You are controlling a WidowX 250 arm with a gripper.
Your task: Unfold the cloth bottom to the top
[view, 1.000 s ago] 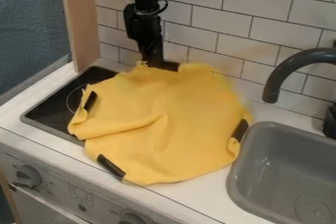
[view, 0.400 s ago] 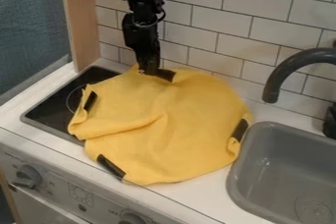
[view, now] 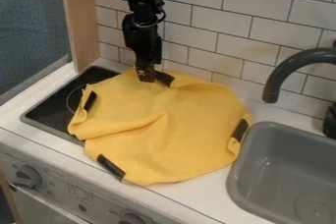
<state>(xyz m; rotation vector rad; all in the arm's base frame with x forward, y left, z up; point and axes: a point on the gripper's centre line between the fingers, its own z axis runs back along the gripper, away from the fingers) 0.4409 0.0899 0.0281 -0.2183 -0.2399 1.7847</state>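
One yellow fabric cloth (view: 177, 120), with short black strips (view: 111, 166) at its edge, lies over the white counter (view: 203, 193) and the flat black cooktop (view: 47, 110), near the rounded grey sink (view: 285, 169). The narrow black robot claw (view: 146, 78) points down at its far edge; it is apart.

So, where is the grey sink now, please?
In the camera view, the grey sink is at the lower right, to the right of the yellow cloth and below the dark faucet.
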